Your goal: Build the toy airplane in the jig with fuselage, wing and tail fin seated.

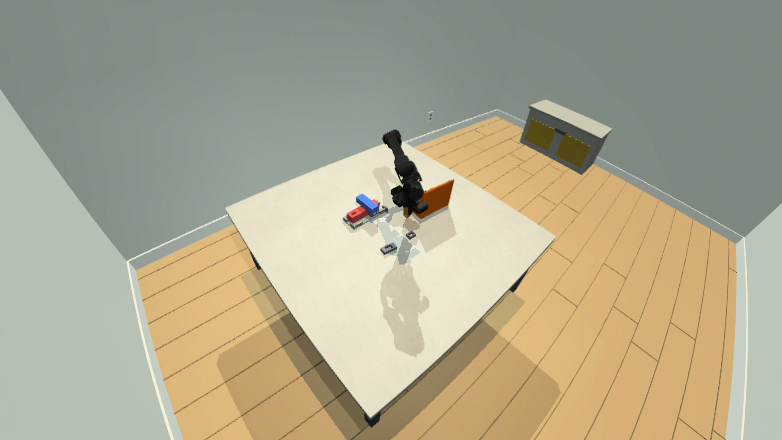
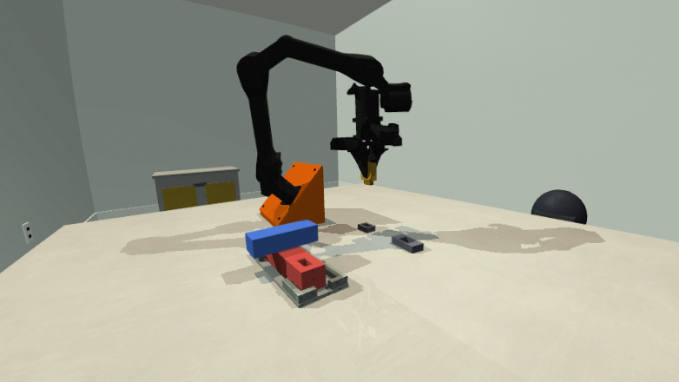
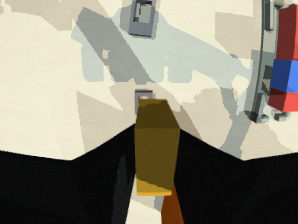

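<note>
My gripper [image 1: 406, 211] [image 2: 368, 173] [image 3: 152, 129] is shut on the yellow tail fin [image 2: 372, 169] [image 3: 157, 157], whose narrow tab points down. It hangs above the table, away from the jig. The red fuselage [image 1: 356, 213] [image 2: 312, 276] [image 3: 288, 30] lies along the grey cradle [image 2: 299, 298] [image 3: 262, 60] and looks flat. Its open socket near one end faces up. The blue wing [image 1: 366, 203] [image 2: 282, 239] [image 3: 285, 76] lies across the fuselage near the other end. The wing's tab and its socket are hidden.
A small grey holder [image 1: 410, 237] [image 2: 364, 229] [image 3: 137, 100] sits on the table below and beyond the fin. A larger grey holder [image 1: 384, 251] [image 2: 415, 246] [image 3: 142, 30] lies farther out. The orange mount [image 1: 437, 198] [image 2: 311, 199] stands at the arm's base.
</note>
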You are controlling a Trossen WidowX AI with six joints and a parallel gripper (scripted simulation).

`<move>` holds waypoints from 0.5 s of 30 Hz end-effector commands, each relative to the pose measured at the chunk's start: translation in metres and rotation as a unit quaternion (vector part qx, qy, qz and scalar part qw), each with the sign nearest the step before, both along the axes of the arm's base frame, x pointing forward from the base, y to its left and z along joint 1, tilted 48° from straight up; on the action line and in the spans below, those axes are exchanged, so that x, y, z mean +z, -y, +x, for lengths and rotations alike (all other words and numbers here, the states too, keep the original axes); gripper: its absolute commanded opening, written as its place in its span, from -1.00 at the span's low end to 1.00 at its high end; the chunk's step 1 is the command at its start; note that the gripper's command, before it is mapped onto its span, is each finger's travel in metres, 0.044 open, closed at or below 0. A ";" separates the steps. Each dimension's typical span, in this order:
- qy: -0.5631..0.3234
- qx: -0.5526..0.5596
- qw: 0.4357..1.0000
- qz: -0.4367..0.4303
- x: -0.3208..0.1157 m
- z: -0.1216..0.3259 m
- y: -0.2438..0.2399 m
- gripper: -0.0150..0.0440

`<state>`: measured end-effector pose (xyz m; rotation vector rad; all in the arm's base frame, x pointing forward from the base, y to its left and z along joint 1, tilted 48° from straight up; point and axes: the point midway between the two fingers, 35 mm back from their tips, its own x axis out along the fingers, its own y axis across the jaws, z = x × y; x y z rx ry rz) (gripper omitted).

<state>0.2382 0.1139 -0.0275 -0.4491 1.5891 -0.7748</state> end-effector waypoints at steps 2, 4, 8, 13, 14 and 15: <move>0.001 0.004 1.000 0.006 0.008 0.010 0.008 -0.49; 0.001 0.006 1.000 0.008 0.010 0.013 0.011 -0.49; -0.001 0.010 1.000 0.011 0.014 0.019 0.017 -0.49; -0.001 0.013 1.000 0.015 0.020 0.028 0.025 -0.49; -0.001 0.014 1.000 0.015 0.021 0.029 0.027 -0.49; -0.001 0.014 1.000 0.016 0.022 0.031 0.029 -0.49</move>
